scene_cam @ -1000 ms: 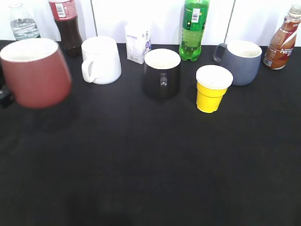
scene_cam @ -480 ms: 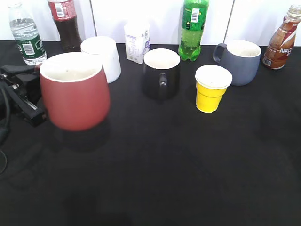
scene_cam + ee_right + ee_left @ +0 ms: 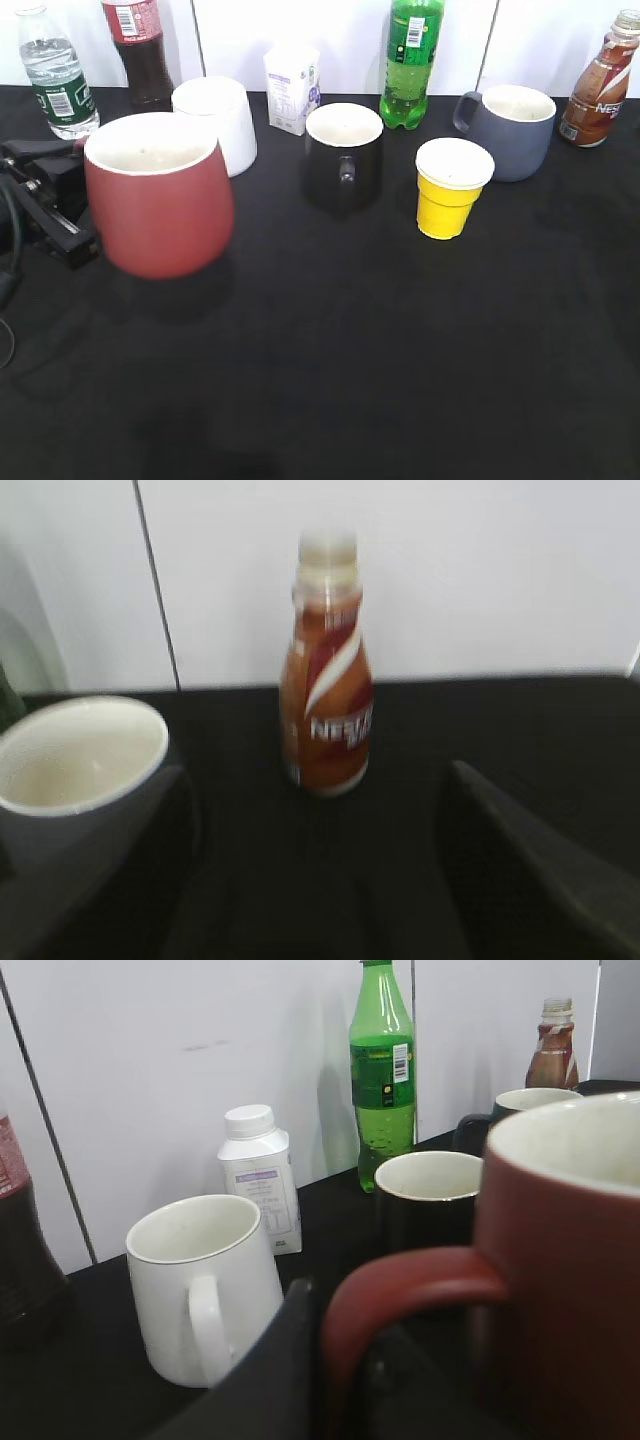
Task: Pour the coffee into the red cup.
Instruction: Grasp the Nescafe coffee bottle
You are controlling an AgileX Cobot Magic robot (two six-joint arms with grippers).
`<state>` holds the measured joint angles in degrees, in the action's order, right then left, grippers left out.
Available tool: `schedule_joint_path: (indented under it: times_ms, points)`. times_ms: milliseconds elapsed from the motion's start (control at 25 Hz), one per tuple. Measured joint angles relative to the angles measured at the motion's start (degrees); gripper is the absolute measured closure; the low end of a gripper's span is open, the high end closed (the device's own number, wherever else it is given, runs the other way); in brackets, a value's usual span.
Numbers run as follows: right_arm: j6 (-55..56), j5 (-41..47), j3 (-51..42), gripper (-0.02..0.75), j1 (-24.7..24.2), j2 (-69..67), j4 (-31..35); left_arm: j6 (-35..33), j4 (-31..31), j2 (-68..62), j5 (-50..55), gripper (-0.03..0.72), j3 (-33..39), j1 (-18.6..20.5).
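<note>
The red cup (image 3: 160, 200) is upright at the left of the black table, held up clear of the surface. My left gripper (image 3: 60, 215) is shut on its handle from the left. In the left wrist view the red handle sits between the jaws (image 3: 345, 1360) and the cup body (image 3: 560, 1260) fills the right side. The brown coffee bottle (image 3: 600, 85) stands capped at the far right back. My right gripper (image 3: 320, 825) is open and empty, facing the coffee bottle (image 3: 327, 680) from a short distance; it is out of the exterior view.
Along the back stand a water bottle (image 3: 58, 75), cola bottle (image 3: 138, 50), white mug (image 3: 215, 120), small milk bottle (image 3: 291, 88), black mug (image 3: 343, 155), green bottle (image 3: 410, 65), yellow paper cup (image 3: 450, 190) and grey mug (image 3: 512, 130). The grey mug (image 3: 80, 760) sits left of the coffee.
The left gripper carried the red cup from the far left edge rightward and toward the front; over the last half second it has stayed nearly still.
</note>
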<state>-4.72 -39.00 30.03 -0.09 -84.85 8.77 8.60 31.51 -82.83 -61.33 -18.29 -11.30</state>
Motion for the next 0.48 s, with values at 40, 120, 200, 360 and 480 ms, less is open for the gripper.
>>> schedule_joint_path:
  times_ms: [40,120,200,360,480]
  points:
    - [0.6,-1.09,0.0,0.15,0.0,-1.74,0.0,0.0,-0.1,0.0,0.0,0.646,0.0,0.0]
    - [1.13,-2.31,1.02,0.15,-0.05,-5.01,-2.42,0.0,-0.34,0.0,0.0,0.646,0.0,0.0]
    - [1.43,-2.26,2.98,0.15,-0.05,-7.59,-5.09,0.0,-0.41,0.0,0.0,0.646,0.0,0.0]
    - [6.99,-2.38,6.63,0.15,-4.56,-11.27,-13.59,0.0,-0.53,0.0,0.0,0.646,0.0,0.0]
    - [9.65,-3.13,10.27,0.15,-7.92,-16.52,-18.59,0.0,-0.56,0.0,0.0,0.646,0.0,0.0]
